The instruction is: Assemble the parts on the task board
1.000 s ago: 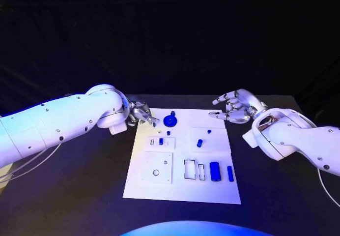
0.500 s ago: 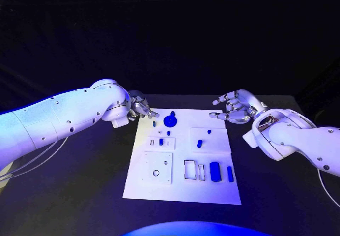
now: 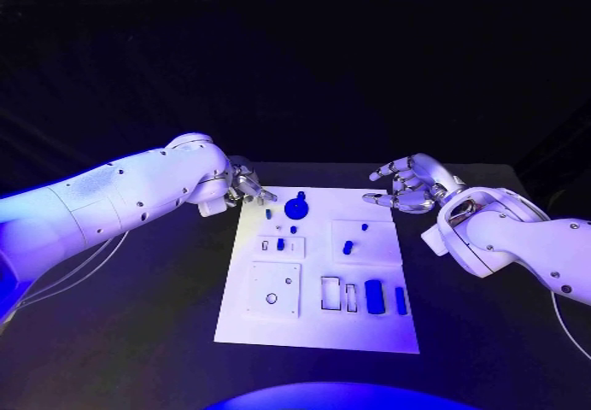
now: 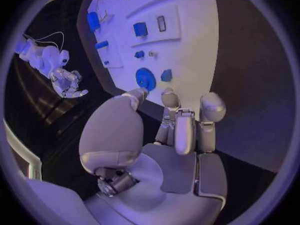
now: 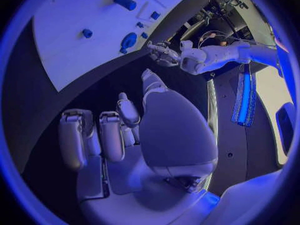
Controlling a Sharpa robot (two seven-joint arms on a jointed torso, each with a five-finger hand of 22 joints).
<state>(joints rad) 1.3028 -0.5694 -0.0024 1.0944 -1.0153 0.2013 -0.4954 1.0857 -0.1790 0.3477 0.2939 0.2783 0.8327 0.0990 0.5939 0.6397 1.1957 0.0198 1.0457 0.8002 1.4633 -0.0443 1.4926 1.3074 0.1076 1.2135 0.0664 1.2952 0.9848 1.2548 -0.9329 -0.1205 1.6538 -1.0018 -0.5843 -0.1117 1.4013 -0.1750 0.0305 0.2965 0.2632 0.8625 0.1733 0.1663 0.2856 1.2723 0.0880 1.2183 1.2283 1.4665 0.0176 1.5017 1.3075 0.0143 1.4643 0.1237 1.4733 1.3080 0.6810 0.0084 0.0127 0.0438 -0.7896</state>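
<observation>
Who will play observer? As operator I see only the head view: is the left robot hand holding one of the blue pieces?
Observer: No. The left wrist view shows the left robot hand with a bare palm and nothing between its fingers.
Operator: What lies ahead of those fingers?
Observer: The round blue piece, lying on the white board close beyond the fingertips.
Operator: And the right robot hand?
Observer: The right wrist view shows the right robot hand holding nothing, fingers apart, over the black table beside the board.

smallest parts [image 3: 293, 229] too small to tell; task board [image 5: 69, 45] edge-cropped
</observation>
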